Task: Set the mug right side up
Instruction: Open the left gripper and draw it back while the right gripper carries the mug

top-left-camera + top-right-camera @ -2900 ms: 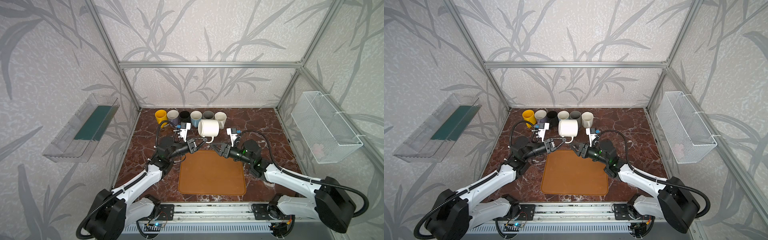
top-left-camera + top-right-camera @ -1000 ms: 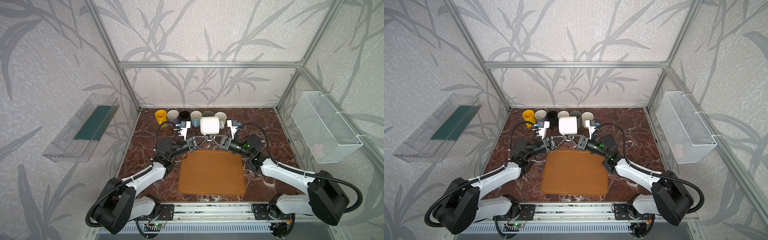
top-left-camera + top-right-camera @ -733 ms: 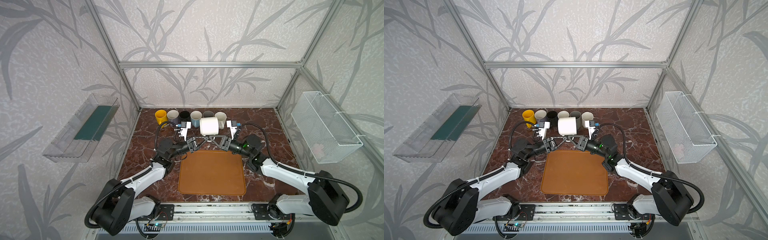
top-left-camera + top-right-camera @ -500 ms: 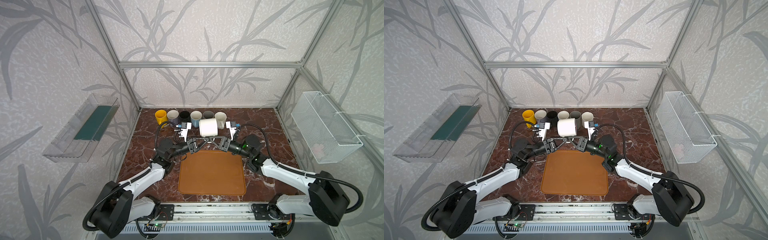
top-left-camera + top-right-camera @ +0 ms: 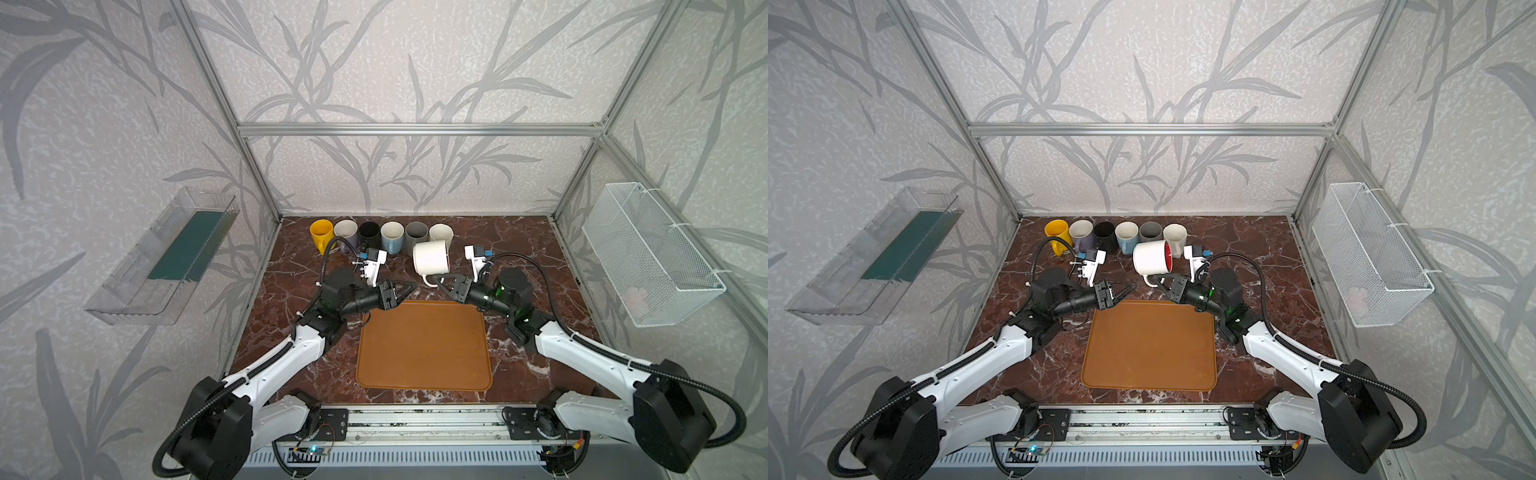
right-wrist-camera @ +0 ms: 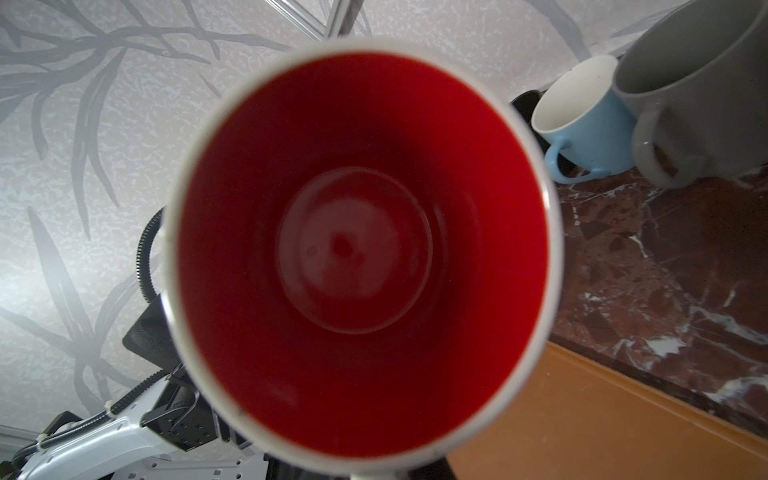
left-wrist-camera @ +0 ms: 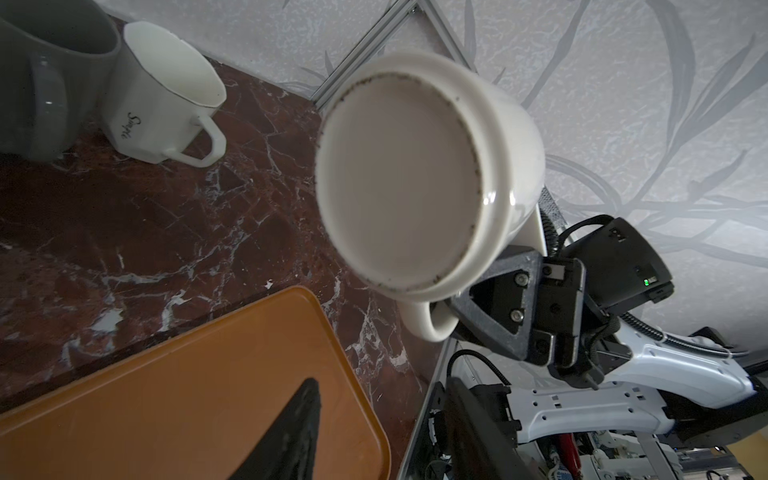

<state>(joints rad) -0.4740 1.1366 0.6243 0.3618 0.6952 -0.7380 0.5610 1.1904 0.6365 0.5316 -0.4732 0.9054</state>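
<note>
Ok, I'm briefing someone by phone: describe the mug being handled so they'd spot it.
Find the row of mugs along the back of the marble table. Just in front, the right end effector holds a mug sideways in the air; it alone is white outside and red inside.

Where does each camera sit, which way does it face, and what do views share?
Top view: high over the robot's base, looking down toward the back wall; left arm, right arm, white mug, orange mat.
Top view: beside it, same aim; right gripper shut on mug handle, left gripper clear.
Left wrist: on left arm, facing the mug's base; own finger, right arm.
Right wrist: on right arm, looking into mug's red inside; left arm behind.
Shared: wrist views face across the mug.
</note>
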